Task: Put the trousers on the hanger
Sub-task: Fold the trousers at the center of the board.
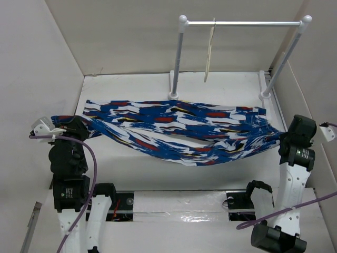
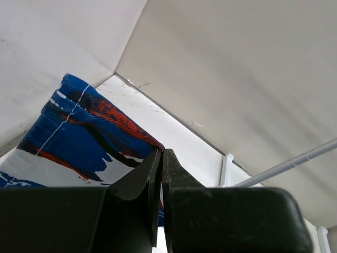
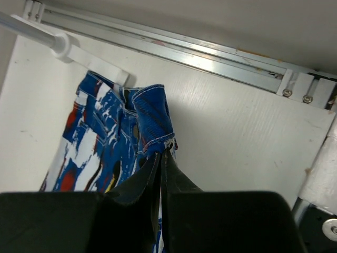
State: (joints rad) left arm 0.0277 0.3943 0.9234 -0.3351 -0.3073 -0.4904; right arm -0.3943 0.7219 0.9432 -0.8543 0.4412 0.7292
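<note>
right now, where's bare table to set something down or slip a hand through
Bare table runs between the trousers and the arm bases. Another free patch lies behind the trousers, between the rack poles, under the hanger. The middle is crowded: the trousers stretch across it from the left fingers to the right fingers.

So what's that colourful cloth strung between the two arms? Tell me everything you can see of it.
Those are the trousers, in a soft, denim-like fabric of bright blue with white, red, black and yellow patches. They stretch sideways over the white table in front of the rack and sag in the middle. The left claw is shut on a stitched hem end, and the right claw is shut on the waistband end.
</note>
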